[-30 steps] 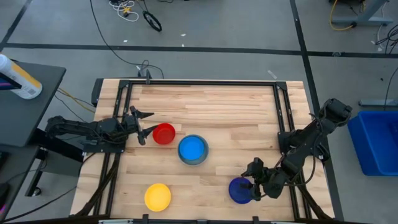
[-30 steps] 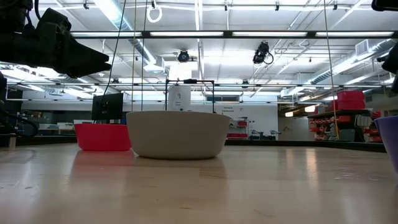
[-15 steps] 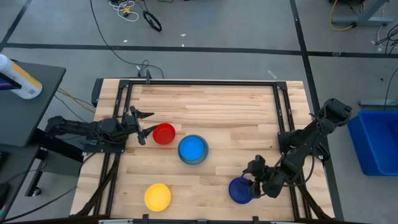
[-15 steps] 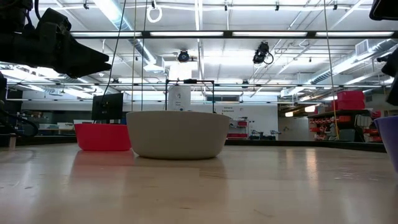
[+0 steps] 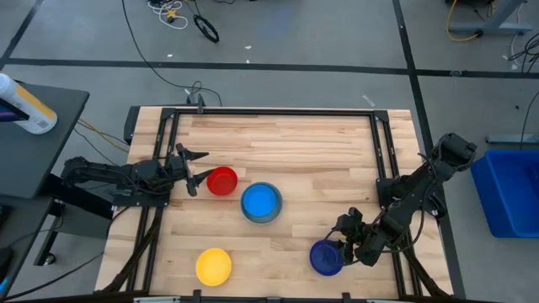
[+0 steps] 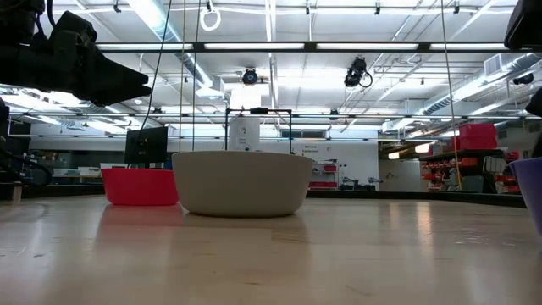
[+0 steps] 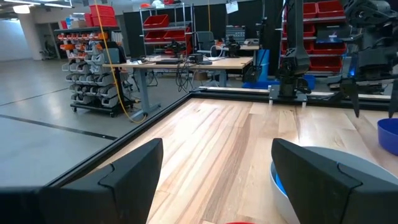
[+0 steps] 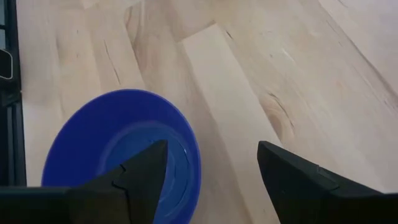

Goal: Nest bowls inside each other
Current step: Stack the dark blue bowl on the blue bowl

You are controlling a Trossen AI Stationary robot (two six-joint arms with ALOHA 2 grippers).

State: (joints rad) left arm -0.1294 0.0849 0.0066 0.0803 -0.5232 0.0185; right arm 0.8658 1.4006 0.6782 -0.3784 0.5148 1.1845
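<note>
The dark blue bowl [image 5: 324, 258] stands near the table's right front, and my right gripper [image 5: 340, 244] hovers over it, open and slanting down. In the right wrist view one finger [image 8: 140, 177] is over the bowl's hollow [image 8: 112, 149] and the other [image 8: 298, 180] is outside its rim. The light blue bowl [image 5: 260, 200] sits inside the grey bowl [image 5: 264, 220] at mid-table. The red bowl [image 5: 222, 181] stands just left of them, with my open left gripper [image 5: 199, 172] level beside it. The yellow bowl [image 5: 213, 266] rests near the front edge.
A black metal frame [image 5: 269, 112] runs around the wooden tabletop. Bare wood lies across the far half of the table and between the yellow and dark blue bowls. A blue bin [image 5: 509, 189] stands off the table's right side.
My right gripper has tipped a little more steeply downward above the dark blue bowl. The bowls have stayed where they were.
</note>
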